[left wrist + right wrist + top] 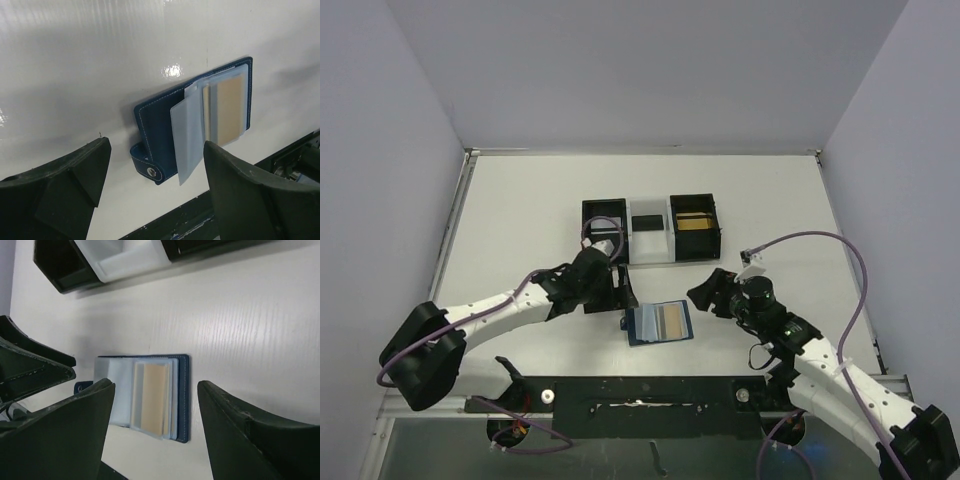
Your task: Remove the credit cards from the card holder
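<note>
The open navy-blue bifold card holder (660, 324), its tan-gold credit card (672, 321) sleeved inside, lies by the white surface's (520, 220) near edge, long axis along it, between the spread, empty left end effector (618, 293) and right end effector (708, 294), the left seemingly nearer.

The left arm stretches in from the left, forearm low, its left end effector (618, 292) pointing right with the jaws spread wide and nothing between them. The right arm bends in from the other side, its right end effector (708, 292) facing left, jaws likewise apart and empty. The two stand near each other, not touching.
</note>
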`<state>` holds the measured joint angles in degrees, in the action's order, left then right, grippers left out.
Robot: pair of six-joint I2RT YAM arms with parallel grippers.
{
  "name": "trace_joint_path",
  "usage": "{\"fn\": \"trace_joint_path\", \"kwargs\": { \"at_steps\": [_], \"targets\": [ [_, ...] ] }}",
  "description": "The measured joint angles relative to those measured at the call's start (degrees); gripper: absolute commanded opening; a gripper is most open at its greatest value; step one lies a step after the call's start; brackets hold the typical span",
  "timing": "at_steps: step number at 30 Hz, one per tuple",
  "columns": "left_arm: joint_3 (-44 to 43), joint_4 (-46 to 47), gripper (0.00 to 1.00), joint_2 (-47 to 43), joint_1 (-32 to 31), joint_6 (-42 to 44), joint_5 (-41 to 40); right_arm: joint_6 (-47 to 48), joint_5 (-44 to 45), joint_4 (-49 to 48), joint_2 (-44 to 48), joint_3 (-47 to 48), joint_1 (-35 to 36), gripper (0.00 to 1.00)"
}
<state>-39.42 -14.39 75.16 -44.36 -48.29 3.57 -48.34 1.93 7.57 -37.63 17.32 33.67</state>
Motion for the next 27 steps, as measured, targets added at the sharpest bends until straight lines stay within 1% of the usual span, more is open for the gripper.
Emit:
{"fn": "trace_joint_path", "kwargs": {
  "at_steps": [1, 3, 5, 7, 11, 13, 19, 25, 27],
  "targets": [
    [-0.1, 0.0, 0.72, 0.7, -0.8, -0.5, -0.2, -0.8, -1.2, 0.0, -1.5, 0.0, 0.0, 0.59],
    [-0.5, -0.3, 0.70, 2.2, -2.3, -0.9, -0.7, -2.1, -4.2, -0.2, -5.6, 0.0, 0.0, 0.54],
    [-1.1, -0.9, 0.67, 3.8, -3.8, -1.0, -1.4, -3.1, -6.9, -0.3, -9.8, 0.0, 0.1, 0.51],
    [-1.6, -1.5, 0.63, 5.1, -4.9, -1.0, -2.1, -3.9, -9.0, -0.8, -13.1, 0.0, 0.4, 0.49],
    [-2.3, -3.0, 0.52, 6.1, -6.1, -0.7, -4.0, -5.1, -10.9, -1.5, -15.9, 0.0, 1.5, 0.43],
    [-2.6, -3.9, 0.49, 6.5, -6.3, -0.6, -5.3, -5.8, -11.3, -1.5, -15.9, 0.0, 1.8, 0.42],
    [-2.6, -4.2, 0.45, 7.0, -6.5, 0.3, -6.3, -7.3, -12.1, -2.7, -16.4, 0.0, 2.1, 0.41],
    [-2.6, -3.8, 0.36, 8.2, -6.6, 1.0, -5.8, -9.0, -13.9, -5.9, -20.9, 0.0, 2.1, 0.38],
    [-2.6, -3.7, 0.34, 8.2, -6.6, 1.1, -5.7, -9.2, -14.2, -6.6, -22.2, 0.0, 2.1, 0.39]
  ]
}}
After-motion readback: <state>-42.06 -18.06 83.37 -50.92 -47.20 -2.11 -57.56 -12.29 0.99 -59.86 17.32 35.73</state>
